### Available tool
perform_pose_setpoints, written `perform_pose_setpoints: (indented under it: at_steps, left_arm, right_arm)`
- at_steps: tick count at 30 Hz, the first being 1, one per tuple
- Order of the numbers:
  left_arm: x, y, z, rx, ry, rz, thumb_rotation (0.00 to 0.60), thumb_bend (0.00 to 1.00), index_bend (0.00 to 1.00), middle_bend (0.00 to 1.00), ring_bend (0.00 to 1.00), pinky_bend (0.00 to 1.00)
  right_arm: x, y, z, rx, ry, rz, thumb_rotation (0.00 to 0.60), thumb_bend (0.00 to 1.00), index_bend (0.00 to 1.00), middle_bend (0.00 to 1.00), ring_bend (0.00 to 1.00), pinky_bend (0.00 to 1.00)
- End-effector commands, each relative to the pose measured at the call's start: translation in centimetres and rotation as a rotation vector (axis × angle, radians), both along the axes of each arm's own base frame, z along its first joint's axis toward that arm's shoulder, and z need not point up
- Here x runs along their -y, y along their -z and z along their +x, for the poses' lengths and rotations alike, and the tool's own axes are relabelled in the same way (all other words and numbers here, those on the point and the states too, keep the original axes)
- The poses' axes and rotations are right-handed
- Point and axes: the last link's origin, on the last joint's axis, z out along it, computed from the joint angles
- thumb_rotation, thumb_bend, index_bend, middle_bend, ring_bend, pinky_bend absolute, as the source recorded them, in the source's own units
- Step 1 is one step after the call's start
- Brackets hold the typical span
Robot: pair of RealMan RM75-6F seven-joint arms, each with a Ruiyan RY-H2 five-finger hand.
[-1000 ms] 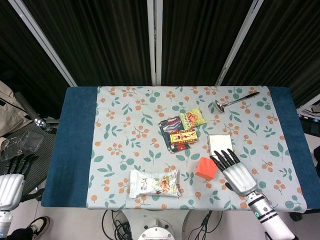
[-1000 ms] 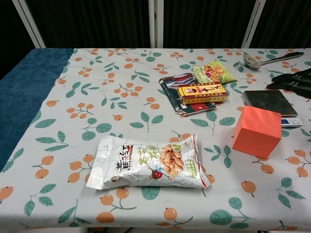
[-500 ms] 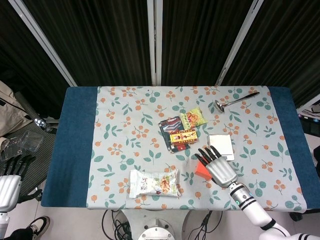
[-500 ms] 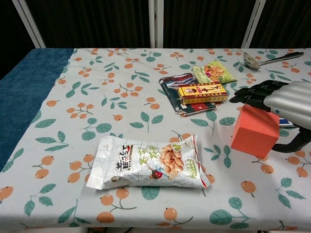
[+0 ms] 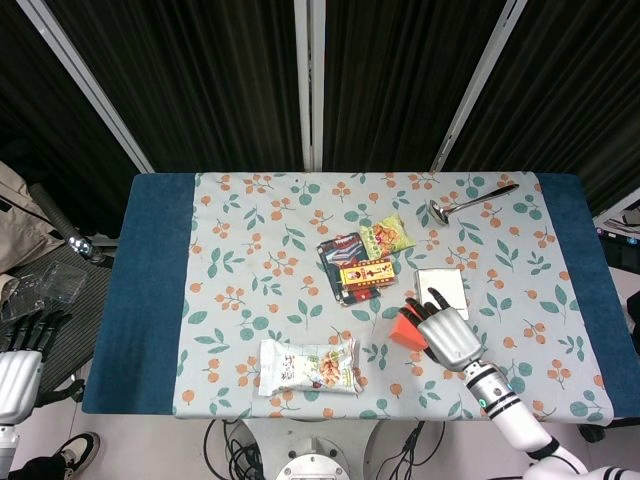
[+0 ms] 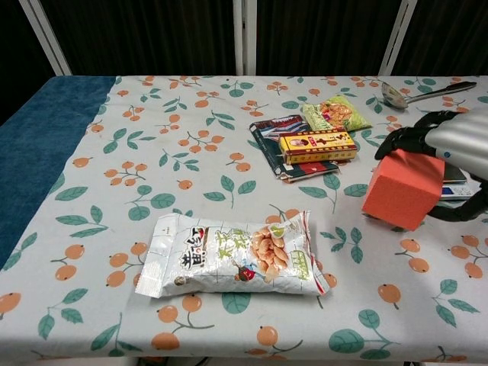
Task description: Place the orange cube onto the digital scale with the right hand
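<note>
Head view: the right robot hand [image 5: 447,337] sits over the orange cube [image 5: 408,327] near the front right of the worktop [image 5: 150,290], its dark fingers curled down over the cube's top and far side, gripping it. The digital scale [image 5: 441,290] lies just beyond the cube, and one dark fingertip reaches over its near edge. Left of the scale lies a dark packet [image 5: 341,262] with a yellow box [image 5: 367,272] on top and a green snack bag [image 5: 387,236] touching its far corner. A metal ladle [image 5: 470,202] lies near the far right edge. A white snack bag [image 5: 309,365] lies near the front edge, left of the cube. The left robot hand [image 5: 22,358] hangs off the worktop at the lower left, fingers straight and apart, holding nothing.

Chest view: the right robot hand [image 6: 450,145] clasps the orange cube [image 6: 402,187], fingers [image 6: 408,137] hooked over the top edge. The cube is tilted, and whether its lower corner touches the cloth I cannot tell. The digital scale [image 6: 455,180] shows just behind it, mostly hidden by the hand. The white snack bag [image 6: 236,255] lies in the foreground, and the yellow box [image 6: 317,145] and green snack bag [image 6: 335,113] lie further back.
</note>
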Motion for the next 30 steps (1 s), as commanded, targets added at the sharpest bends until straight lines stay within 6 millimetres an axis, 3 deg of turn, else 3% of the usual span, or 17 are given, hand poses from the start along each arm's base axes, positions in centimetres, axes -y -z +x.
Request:
perform_pose_setpoints:
  at_steps: [1,5,9,20,30]
  left_arm:
    - [0.0,0.0,0.0,0.002,-0.001,-0.003,0.6,0.06,0.13,0.08,0.0,0.04]
    - [0.0,0.1,-0.1,0.005,0.0,-0.009,0.6,0.06,0.13,0.08,0.0,0.04]
    - [-0.2,0.3,0.1,0.004,0.016,-0.014,0.6,0.06,0.13,0.08,0.0,0.04]
    - [-0.8,0.6,1.0,-0.002,0.046,-0.033,0.6,0.06,0.13,0.08,0.0,0.04]
    - [-0.6,0.8,0.7,-0.007,0.028,-0.044,0.6,0.06,0.13,0.08,0.0,0.04]
  right_arm:
    - [0.7,-2.7,-0.2,0.045,0.0,-0.098,0.6,0.28,0.6,0.47,0.31,0.12]
    - [1.8,-4.8,-1.4,0.009,0.045,-0.175,0.6,0.28,0.6,0.47,0.31,0.1]
    - [3.1,-5.3,-2.9,0.0,0.112,-0.207,0.6,0.27,0.6,0.47,0.31,0.08]
    - [6.9,-2.7,-5.4,-0.033,0.211,-0.213,0.6,0.27,0.6,0.42,0.28,0.05]
    - [7.7,-1.5,-4.7,0.008,0.225,-0.179,0.6,0.25,0.56,0.39,0.25,0.04]
